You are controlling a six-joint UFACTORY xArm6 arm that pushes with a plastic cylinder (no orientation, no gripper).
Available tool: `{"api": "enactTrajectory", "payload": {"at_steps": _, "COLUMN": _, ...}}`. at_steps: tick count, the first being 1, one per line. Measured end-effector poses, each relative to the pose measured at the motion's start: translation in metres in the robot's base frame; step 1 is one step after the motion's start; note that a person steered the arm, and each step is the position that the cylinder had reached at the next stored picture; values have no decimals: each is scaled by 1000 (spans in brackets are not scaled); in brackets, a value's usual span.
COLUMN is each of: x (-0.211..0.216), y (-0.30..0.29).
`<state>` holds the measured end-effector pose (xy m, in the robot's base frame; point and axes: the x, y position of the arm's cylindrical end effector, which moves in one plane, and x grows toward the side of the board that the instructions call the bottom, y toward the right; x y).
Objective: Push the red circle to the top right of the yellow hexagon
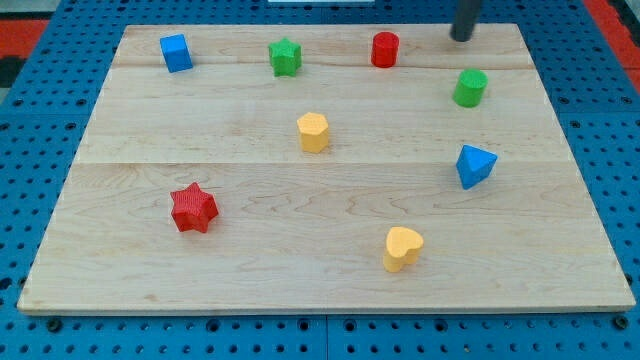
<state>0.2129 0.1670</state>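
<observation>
The red circle (385, 49) is a short red cylinder near the board's top edge, right of centre. The yellow hexagon (313, 132) stands below it and to its left, near the board's middle. My tip (461, 37) is at the view's top, to the right of the red circle and apart from it, above the green circle (470, 88).
A blue cube (176, 53) is at top left and a green star (285, 57) at top centre. A blue triangular block (475, 165) is at the right, a red star (193, 208) at lower left, a yellow heart (402, 248) at bottom centre. The wooden board (150, 130) lies on a blue pegboard.
</observation>
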Motion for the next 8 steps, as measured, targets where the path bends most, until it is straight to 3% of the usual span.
{"api": "enactTrajectory", "payload": {"at_steps": 4, "x": -5, "y": -50}}
{"api": "enactTrajectory", "payload": {"at_steps": 8, "x": -5, "y": -51}}
